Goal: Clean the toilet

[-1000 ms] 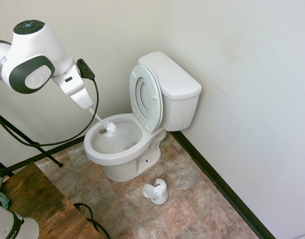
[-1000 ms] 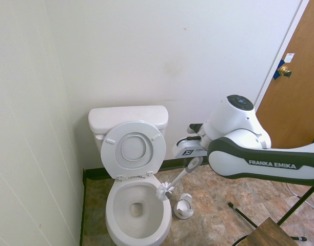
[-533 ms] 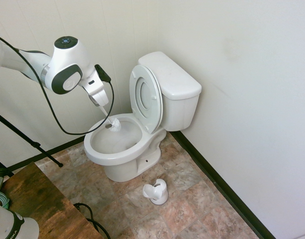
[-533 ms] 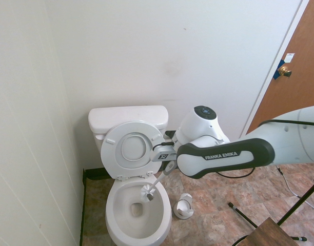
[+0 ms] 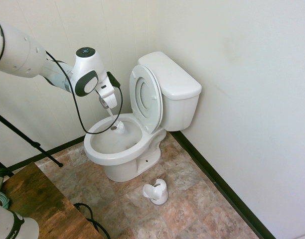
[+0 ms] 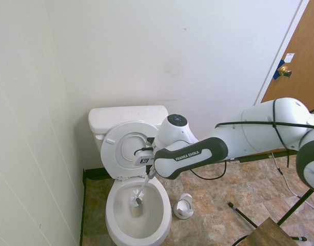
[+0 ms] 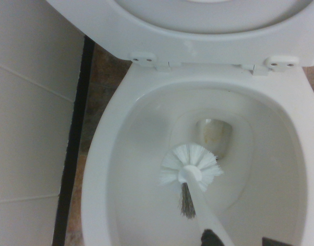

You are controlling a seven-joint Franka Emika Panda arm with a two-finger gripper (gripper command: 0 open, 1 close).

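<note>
The white toilet (image 5: 175, 81) stands against the wall with its seat and lid (image 5: 145, 97) raised against the tank. My gripper (image 5: 108, 105) hangs over the bowl's rear left side, shut on the handle of a white toilet brush (image 5: 117, 127). The brush slants down into the bowl, and its bristle head (image 6: 135, 199) sits low inside near the drain. In the wrist view the brush head (image 7: 190, 166) shows inside the bowl (image 7: 103, 154) beside the drain opening (image 7: 214, 135).
The small white brush holder (image 5: 156, 191) stands on the tile floor at the toilet's right front, also seen as the holder (image 6: 183, 206). A wooden table (image 5: 38, 204) fills the near corner. A brown door (image 6: 295, 77) is on the far right.
The arm has swung in from the side toward the toilet. The brush head went from the bowl's rim edge down into the middle of the bowl.
</note>
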